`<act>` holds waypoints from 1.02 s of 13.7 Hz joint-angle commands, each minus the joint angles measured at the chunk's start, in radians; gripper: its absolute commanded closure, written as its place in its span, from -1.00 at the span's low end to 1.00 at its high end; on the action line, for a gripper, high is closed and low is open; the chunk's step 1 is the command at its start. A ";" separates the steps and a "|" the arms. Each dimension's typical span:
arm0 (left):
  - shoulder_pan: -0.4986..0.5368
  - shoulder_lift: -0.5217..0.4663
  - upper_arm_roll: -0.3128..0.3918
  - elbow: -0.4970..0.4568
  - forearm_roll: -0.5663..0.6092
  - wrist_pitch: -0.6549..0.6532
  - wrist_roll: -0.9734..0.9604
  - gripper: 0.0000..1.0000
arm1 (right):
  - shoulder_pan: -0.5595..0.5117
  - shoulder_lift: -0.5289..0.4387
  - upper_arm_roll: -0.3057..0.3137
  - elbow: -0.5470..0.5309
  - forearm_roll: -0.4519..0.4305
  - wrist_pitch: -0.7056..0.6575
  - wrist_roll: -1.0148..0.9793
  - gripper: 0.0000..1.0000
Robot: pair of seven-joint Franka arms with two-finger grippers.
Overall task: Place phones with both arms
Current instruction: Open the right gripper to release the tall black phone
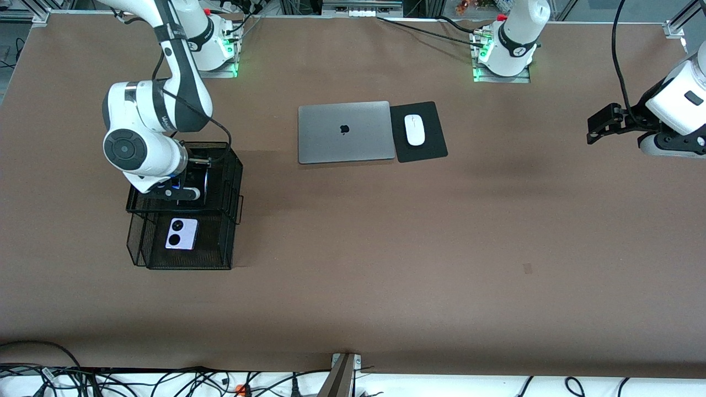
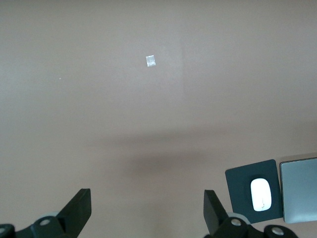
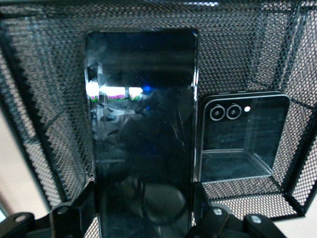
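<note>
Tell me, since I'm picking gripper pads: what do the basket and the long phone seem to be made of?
The basket looks like black wire mesh, probably coated metal, matte: fine holes show throughout its walls. The long black slab phone, gripped by the right gripper, looks like glossy glass: it mirrors lights and shapes, so likely slick.

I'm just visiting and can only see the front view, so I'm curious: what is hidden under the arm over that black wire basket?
Observer: A long black phone is in the upper basket, with the right gripper shut on its sides.
Operator: Anything else in there?
Observer: Yes, a small squarish black phone sits right beside it.
Operator: And the other arm?
Observer: The left gripper waits open over bare table, holding nothing.
</note>
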 commanded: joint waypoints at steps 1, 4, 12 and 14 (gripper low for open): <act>0.004 0.000 -0.001 0.018 -0.019 -0.010 0.000 -1.00 | -0.007 0.004 0.003 0.003 0.018 0.003 -0.006 -0.36; 0.004 0.000 -0.002 0.018 -0.017 -0.010 0.005 -1.00 | -0.004 0.004 0.003 0.007 0.056 0.003 0.007 -0.76; 0.005 0.005 0.001 0.016 -0.008 0.008 0.020 -1.00 | -0.053 0.000 -0.010 0.264 0.088 -0.168 -0.006 -1.00; 0.007 0.005 0.001 0.014 -0.009 0.008 0.020 -1.00 | -0.102 -0.002 -0.011 0.369 0.091 -0.247 -0.012 -1.00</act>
